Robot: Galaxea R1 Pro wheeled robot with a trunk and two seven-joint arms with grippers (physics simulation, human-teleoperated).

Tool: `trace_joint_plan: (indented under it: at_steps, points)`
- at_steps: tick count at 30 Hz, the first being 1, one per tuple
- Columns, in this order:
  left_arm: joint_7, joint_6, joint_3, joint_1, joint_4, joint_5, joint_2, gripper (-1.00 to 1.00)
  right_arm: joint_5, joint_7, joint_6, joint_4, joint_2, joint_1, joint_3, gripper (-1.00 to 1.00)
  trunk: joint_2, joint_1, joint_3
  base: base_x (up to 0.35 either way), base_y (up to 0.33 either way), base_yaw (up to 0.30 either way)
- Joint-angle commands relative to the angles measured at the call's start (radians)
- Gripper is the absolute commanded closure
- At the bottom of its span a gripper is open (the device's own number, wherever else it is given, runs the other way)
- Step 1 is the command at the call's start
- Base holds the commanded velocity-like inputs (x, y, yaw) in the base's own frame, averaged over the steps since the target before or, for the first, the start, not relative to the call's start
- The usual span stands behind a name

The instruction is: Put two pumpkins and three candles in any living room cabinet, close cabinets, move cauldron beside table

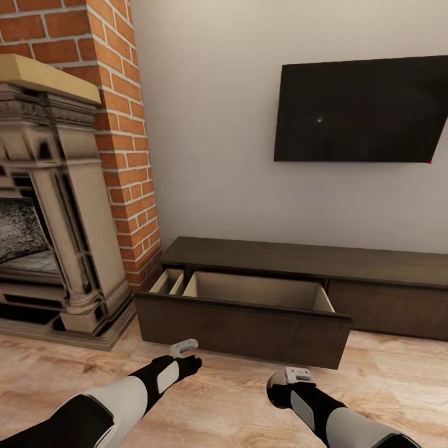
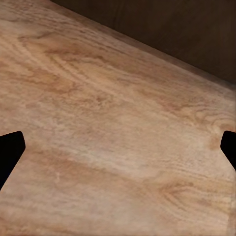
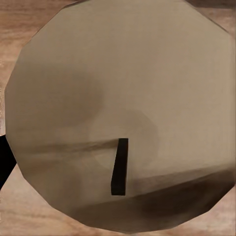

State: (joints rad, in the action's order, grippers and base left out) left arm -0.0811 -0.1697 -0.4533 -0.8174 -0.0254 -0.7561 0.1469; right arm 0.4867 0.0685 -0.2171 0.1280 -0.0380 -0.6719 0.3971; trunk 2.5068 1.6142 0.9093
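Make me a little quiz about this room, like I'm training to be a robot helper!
1. True or false: the cabinet has a drawer pulled open.
2. Pick one. What round thing with a dark wick sits right in front of the right wrist camera? A) a pumpkin B) a candle C) a cauldron
3. Fill in the word: the left claw hangs over the wood floor with its fingers ____.

Key: 1 true; 2 B; 3 open.
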Motion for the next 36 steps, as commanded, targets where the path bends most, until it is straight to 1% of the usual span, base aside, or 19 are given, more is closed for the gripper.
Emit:
trace_joint_plan:
  at_steps: [1, 7, 9, 11, 12, 13, 15, 16, 17, 21, 22, 23, 24, 25, 27, 29, 31, 32, 36]
  points:
    - [-0.002, -0.008, -0.01, 0.0, -0.011, -0.009, -0.001, -1.0, 0.01, 0.003, -0.006, 0.005, 0.002, 0.0, 0.006, 1.0, 0.0, 0.0, 0.001, 0.0, 0.0, 0.0]
    - [0.005, -0.022, -0.013, 0.0, -0.037, -0.008, -0.003, -1.0, 0.01, -0.013, -0.011, 0.028, 0.005, 0.0, 0.004, 1.0, 0.0, 0.0, 0.001, 0.0, 0.0, 0.0]
    - [0.005, -0.067, -0.012, 0.0, -0.09, -0.007, -0.006, -1.0, 0.01, -0.038, -0.02, 0.058, 0.007, -0.001, 0.004, 1.0, 0.0, 0.0, 0.001, 0.0, 0.0, 0.0]
    - [0.004, -0.147, -0.012, 0.0, -0.18, -0.006, -0.01, -1.0, 0.01, -0.059, -0.059, 0.09, 0.009, -0.001, 0.003, 1.0, 0.0, 0.0, 0.001, 0.0, 0.0, 0.0]
    - [0.003, -0.168, -0.012, 0.0, -0.207, -0.006, -0.011, -1.0, 0.01, -0.064, -0.077, 0.098, 0.01, -0.001, 0.003, 1.0, 0.0, 0.0, 0.001, 0.0, 0.0, 0.0]
    - [0.002, -0.211, -0.011, 0.0, -0.26, -0.005, -0.012, -1.0, 0.011, -0.073, -0.119, 0.117, 0.011, -0.001, 0.003, 1.0, 0.0, 0.0, 0.001, 0.0, 0.0, 0.0]
    - [0.0, -0.314, -0.009, 0.0, -0.384, -0.004, -0.015, -1.0, 0.011, -0.106, -0.238, 0.175, 0.018, -0.002, 0.003, 1.0, 0.0, 0.0, 0.001, 0.0, 0.0, 0.0]
    - [-0.002, -0.369, -0.008, 0.0, -0.451, -0.004, -0.024, -1.0, 0.011, -0.127, -0.301, 0.217, 0.029, -0.002, 0.003, 1.0, 0.0, 0.0, 0.001, 0.0, 0.0, 0.0]
    - [-0.002, -0.401, -0.007, 0.0, -0.497, -0.004, -0.034, -1.0, 0.012, -0.137, -0.337, 0.246, 0.038, -0.002, 0.002, 1.0, 0.0, 0.0, 0.001, 0.0, 0.0, 0.0]
    - [-0.003, -0.53, 0.002, 0.0, -0.707, -0.005, -0.105, -1.0, 0.011, -0.151, -0.492, 0.367, 0.071, -0.002, -0.015, 1.0, 0.0, 0.0, 0.001, 0.0, 0.0, 0.0]
    - [-0.003, -0.563, 0.016, 0.0, -0.759, -0.006, -0.122, -1.0, 0.011, -0.152, -0.54, 0.4, 0.076, -0.002, -0.029, 1.0, 0.0, 0.0, 0.001, 0.0, 0.0, 0.0]
    - [-0.003, -0.58, 0.027, 0.0, -0.785, -0.006, -0.129, -1.0, 0.011, -0.152, -0.565, 0.419, 0.077, -0.002, -0.039, 1.0, 0.0, 0.0, 0.001, 0.0, 0.0, 0.0]
    - [-0.004, -0.636, 0.081, 0.0, -0.856, -0.005, -0.142, -1.0, 0.01, -0.153, -0.647, 0.482, 0.081, -0.002, -0.08, 1.0, 0.0, 0.0, 0.001, 0.0, 0.0, 0.0]
    - [-0.004, -0.653, 0.101, 0.0, -0.875, -0.005, -0.145, -1.0, 0.01, -0.153, -0.672, 0.501, 0.082, -0.002, -0.094, 1.0, 0.0, 0.0, 0.001, 0.0, 0.0, 0.0]
    - [-0.005, -0.724, 0.182, 0.0, -0.939, -0.005, -0.152, -1.0, 0.009, -0.153, -0.762, 0.567, 0.084, -0.005, -0.154, 1.0, 0.0, 0.0, 0.001, 0.0, 0.0, 0.0]
    - [-0.005, -0.756, 0.216, 0.0, -0.964, -0.005, -0.153, -1.0, 0.009, -0.153, -0.798, 0.587, 0.085, -0.007, -0.182, 1.0, 0.0, 0.0, 0.001, 0.0, 0.0, 0.0]
    - [-0.005, -0.803, 0.27, 0.0, -1.001, -0.005, -0.155, -1.0, 0.008, -0.153, -0.83, 0.612, 0.085, -0.021, -0.225, 1.0, 0.0, 0.0, 0.001, 0.0, 0.0, 0.0]
    - [-0.004, -0.818, 0.287, -0.001, -1.012, -0.005, -0.156, -1.0, 0.009, -0.153, -0.83, 0.62, 0.086, -0.053, -0.238, 1.0, 0.0, 0.0, 0.001, 0.0, 0.0, 0.0]
    - [-0.005, -0.828, 0.297, -0.006, -1.016, -0.006, -0.152, -1.0, 0.006, -0.153, -0.83, 0.622, 0.086, -0.136, -0.245, 1.0, 0.0, 0.0, 0.001, 0.0, 0.0, 0.0]
